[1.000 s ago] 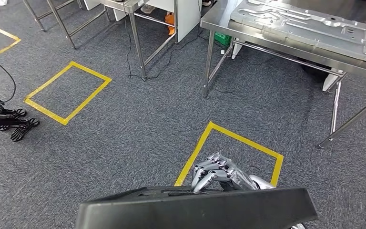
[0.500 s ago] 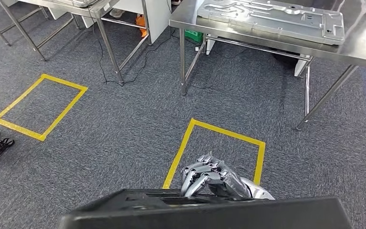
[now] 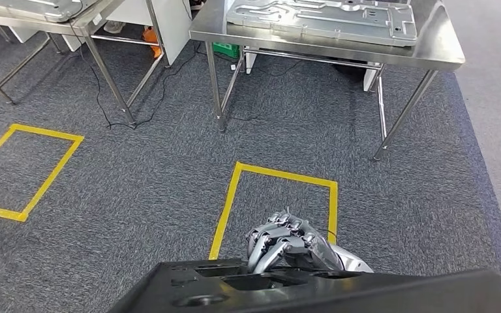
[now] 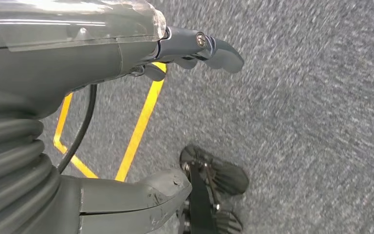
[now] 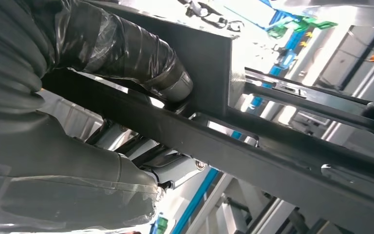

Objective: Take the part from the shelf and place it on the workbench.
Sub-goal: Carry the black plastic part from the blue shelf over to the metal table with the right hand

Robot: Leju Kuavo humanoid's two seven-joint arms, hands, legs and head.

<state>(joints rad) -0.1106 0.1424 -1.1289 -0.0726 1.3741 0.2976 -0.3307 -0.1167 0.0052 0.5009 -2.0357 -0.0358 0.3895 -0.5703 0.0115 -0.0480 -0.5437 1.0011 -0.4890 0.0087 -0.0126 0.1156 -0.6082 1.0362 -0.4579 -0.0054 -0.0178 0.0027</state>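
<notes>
A black, flat part (image 3: 365, 293) with cut-outs spans the bottom of the head view. My right hand (image 3: 288, 242) grips its far edge, fingers curled over it. In the right wrist view my taped thumb (image 5: 141, 58) presses against the part's black frame (image 5: 272, 151). The steel workbench (image 3: 434, 55) stands ahead across the carpet, with a large silver stamped panel (image 3: 319, 16) lying on it. My left hand (image 4: 102, 58) hangs over the grey carpet, thumb (image 4: 146, 195) and fingers (image 4: 219, 48) apart, holding nothing.
A yellow tape rectangle (image 3: 235, 195) marks the carpet just ahead of me, and another (image 3: 49, 173) lies to the left. A second steel table (image 3: 91, 16) stands at the back left, with black cables (image 3: 163, 91) on the floor. A green box (image 3: 225, 49) sits under the workbench.
The whole picture has shifted: the camera has turned, bringing the workbench from the right toward the centre. My right hand keeps its hold on the black part.
</notes>
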